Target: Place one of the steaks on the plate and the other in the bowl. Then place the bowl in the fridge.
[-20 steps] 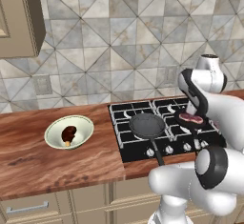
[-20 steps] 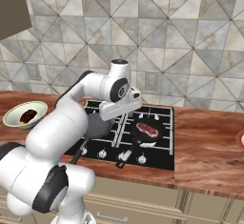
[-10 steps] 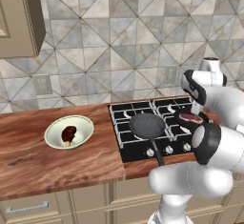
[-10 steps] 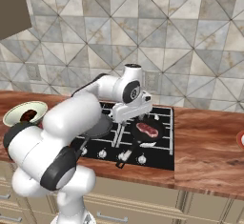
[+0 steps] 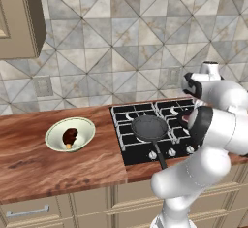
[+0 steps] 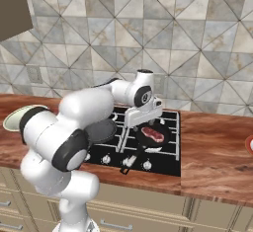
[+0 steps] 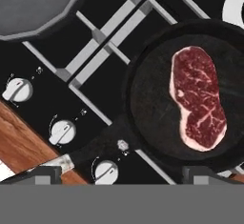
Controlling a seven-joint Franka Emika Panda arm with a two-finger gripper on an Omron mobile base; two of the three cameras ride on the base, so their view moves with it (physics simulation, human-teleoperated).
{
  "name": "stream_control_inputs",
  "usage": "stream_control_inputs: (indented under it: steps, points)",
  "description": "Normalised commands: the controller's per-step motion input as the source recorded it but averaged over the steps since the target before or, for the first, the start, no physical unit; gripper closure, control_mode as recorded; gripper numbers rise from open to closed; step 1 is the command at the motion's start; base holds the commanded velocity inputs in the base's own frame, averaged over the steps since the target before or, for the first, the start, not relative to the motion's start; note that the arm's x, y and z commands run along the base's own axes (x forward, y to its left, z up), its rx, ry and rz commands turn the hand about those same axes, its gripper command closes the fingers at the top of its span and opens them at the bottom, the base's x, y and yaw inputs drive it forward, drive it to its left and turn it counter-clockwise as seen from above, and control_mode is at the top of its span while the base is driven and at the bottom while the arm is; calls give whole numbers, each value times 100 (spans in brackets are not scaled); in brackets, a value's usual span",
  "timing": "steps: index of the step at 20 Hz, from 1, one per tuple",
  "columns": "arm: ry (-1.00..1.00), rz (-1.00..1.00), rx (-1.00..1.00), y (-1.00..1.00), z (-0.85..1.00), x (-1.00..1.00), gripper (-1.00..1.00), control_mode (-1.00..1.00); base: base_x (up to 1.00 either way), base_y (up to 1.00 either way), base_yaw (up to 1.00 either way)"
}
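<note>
Pincer (image 7: 122,173): standing wide apart, gripping nothing, hanging over the front right of the cooktop (image 6: 168,163); both finger tips (image 7: 40,174) are showing at the bottom of the hand view.
Steak on stove (image 7: 198,98): lying flat in a dark skillet (image 7: 152,123), marbled red with a pale fat edge, up and to the right of the pincer in the hand view, not touching it.
Skillet handle: pointing toward the row of white knobs (image 7: 62,131).
Steak in bowl (image 5: 69,137): resting inside the pale bowl (image 5: 57,143).
Bowl: sitting on the wooden desk (image 5: 58,173), left of the cooktop, well apart from the arm.
Second pan (image 5: 150,126): sitting empty on the left burners.
</note>
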Motion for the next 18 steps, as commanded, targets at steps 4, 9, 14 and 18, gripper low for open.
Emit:
stream_control_inputs:
  steps: [4, 9, 14, 18]
  points:
    - [4, 0, 0, -1, -22, 21, -100, -100, 0, 0, 0]
    - [4, 0, 0, -8, -28, 26, -100, -100, 0, 0, 0]
    - [3, 3, 0, -13, -21, 18, -100, -100, 0, 0, 0]
    - [0, 5, 0, -19, -17, 9, -100, -100, 0, 0, 0]
